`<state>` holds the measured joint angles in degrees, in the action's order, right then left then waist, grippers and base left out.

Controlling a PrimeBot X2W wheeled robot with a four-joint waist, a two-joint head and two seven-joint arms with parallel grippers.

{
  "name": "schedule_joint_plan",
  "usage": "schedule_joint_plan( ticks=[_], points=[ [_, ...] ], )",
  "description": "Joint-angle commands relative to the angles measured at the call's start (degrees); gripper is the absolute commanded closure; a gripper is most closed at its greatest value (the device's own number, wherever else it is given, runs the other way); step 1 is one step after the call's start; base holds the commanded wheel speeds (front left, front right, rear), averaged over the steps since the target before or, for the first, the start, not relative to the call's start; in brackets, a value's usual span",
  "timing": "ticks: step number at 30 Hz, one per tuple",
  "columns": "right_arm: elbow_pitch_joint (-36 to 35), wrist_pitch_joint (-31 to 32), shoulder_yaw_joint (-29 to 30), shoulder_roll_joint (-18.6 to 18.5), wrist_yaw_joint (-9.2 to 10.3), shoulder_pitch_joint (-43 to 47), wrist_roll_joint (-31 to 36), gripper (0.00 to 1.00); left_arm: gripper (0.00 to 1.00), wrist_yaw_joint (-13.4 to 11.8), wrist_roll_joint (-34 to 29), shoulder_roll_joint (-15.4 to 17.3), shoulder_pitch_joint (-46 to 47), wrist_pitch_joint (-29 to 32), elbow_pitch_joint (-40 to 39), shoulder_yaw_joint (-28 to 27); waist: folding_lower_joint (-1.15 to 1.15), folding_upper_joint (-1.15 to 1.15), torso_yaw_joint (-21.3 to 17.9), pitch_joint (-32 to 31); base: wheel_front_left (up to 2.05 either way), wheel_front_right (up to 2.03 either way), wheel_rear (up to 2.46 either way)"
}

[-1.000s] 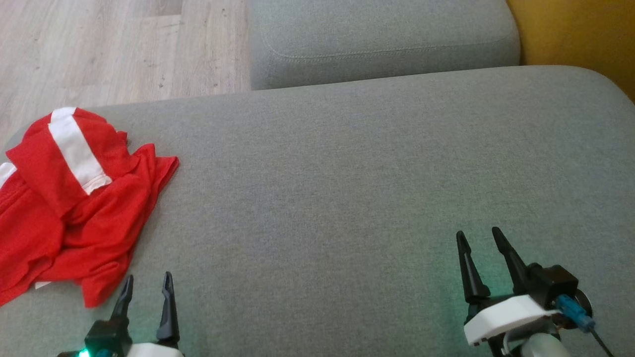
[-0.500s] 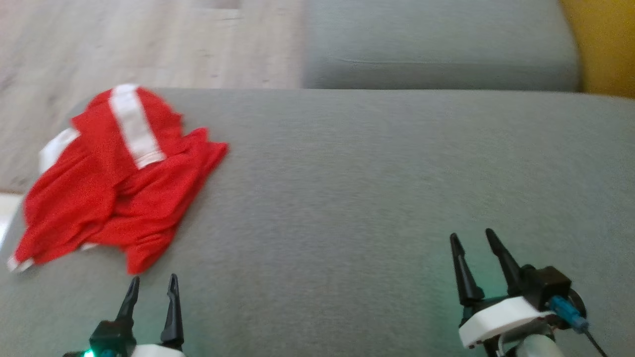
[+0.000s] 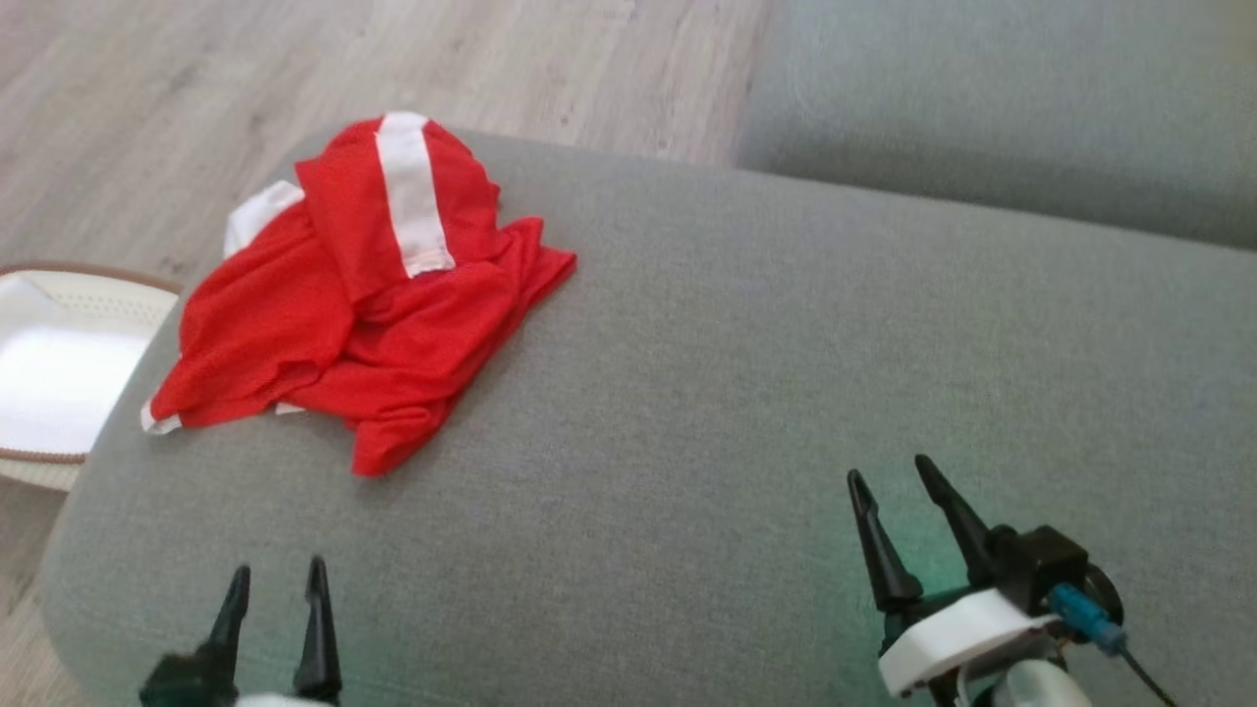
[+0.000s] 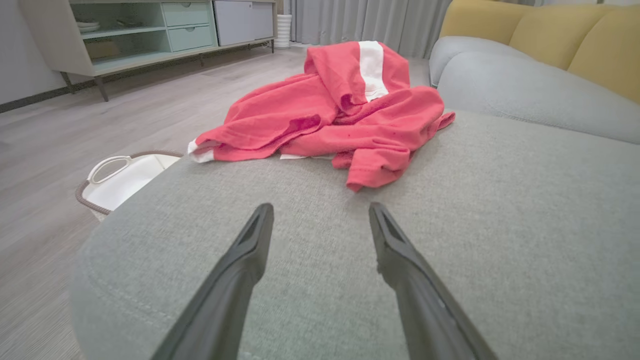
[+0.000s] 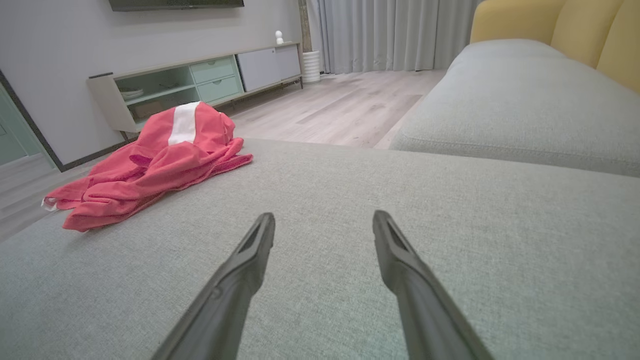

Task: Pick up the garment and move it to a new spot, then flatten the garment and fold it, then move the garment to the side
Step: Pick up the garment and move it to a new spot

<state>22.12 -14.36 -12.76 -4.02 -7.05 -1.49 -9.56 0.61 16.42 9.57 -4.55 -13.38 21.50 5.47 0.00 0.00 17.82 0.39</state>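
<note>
Garment (image 3: 363, 295), red with a white stripe, is lying crumpled in a loose heap at the far left corner of the grey cushion (image 3: 737, 393). Its outer folds are reaching toward the cushion's rounded rim, beside which a white basket (image 3: 59, 373) is standing on the floor (image 3: 147, 118). Judging from this arrangement, the task is only beginning: the cloth is bunched and overlapping itself, with no part of it lifted, spread or folded. The pick-up, the transfer to a new spot, the flattening, the folding and the final shift aside are all appearing to be outstanding. A broad bare stretch of cushion to the right of the heap is offering room for that work. Left gripper (image 3: 275, 614) is sitting at the near edge of the cushion with its two dark fingers pointing toward the heap. Its jaws are standing wide apart, gripping nothing, and the nearest red fold is lying ahead of the fingertips without touching them. Right gripper (image 3: 903, 511) is likewise standing wide and empty over bare cushion, well apart from the cloth. Whether either gripper's fingers are grazing the cushion fabric beneath them cannot be told.
</note>
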Motion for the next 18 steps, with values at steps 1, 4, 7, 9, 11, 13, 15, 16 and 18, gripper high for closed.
schedule_joint_plan(
  ticks=[1,4,7,9,11,13,15,16,18],
  points=[
    [-1.91,-0.63,-1.21,-0.89,-0.44,-3.06,0.27,0.00,0.00,0.31,0.28,0.53,4.15,-0.13,-2.14,-2.22,0.00,0.00,-0.79,1.44,0.00,0.00,0.00],
    [-2.77,-0.63,-1.29,-2.58,-0.44,-4.16,0.53,0.00,0.00,1.19,2.08,1.09,8.13,1.18,-4.35,-3.18,0.00,0.00,-1.68,4.86,0.00,0.00,0.00],
    [-4.38,-0.63,-1.14,-4.93,-0.44,-5.63,0.70,0.00,0.00,2.02,4.20,2.12,14.49,3.53,-6.26,-4.47,0.00,0.00,-2.35,9.40,0.00,0.00,0.00],
    [-6.08,-0.63,-0.77,-6.94,-0.44,-6.78,0.83,0.00,0.00,2.42,5.67,2.96,20.06,5.57,-6.84,-5.34,0.00,0.00,-2.58,13.40,0.00,0.00,0.00],
    [-8.10,-0.63,-0.24,-9.20,-0.44,-7.83,0.86,0.00,0.00,2.66,5.40,4.58,26.32,7.71,-6.23,-5.20,0.00,0.00,-2.62,17.42,0.00,0.00,0.00],
    [-10.44,-0.63,0.54,-11.49,-0.44,-8.47,0.78,0.00,0.00,2.84,6.52,4.98,33.09,9.77,-4.55,-5.55,0.00,0.00,-2.48,21.27,0.00,0.00,0.00],
    [-12.72,-0.63,1.19,-13.83,-0.44,-8.50,0.84,0.00,0.00,2.22,6.24,5.66,39.38,10.93,-1.76,-5.61,0.00,0.00,-2.45,24.26,0.00,0.00,0.00],
    [-13.87,-0.63,1.41,-14.87,-0.44,-8.29,0.76,0.00,0.00,1.87,6.24,5.90,42.27,11.21,0.03,-5.80,0.00,0.00,-2.59,25.59,0.00,0.00,0.00],
    [-16.09,-0.57,1.72,-16.62,-0.44,-7.53,0.71,0.00,0.00,1.31,6.71,6.22,47.27,11.42,4.56,-6.49,0.00,0.00,-3.16,27.33,0.00,0.00,0.00]
  ],
)
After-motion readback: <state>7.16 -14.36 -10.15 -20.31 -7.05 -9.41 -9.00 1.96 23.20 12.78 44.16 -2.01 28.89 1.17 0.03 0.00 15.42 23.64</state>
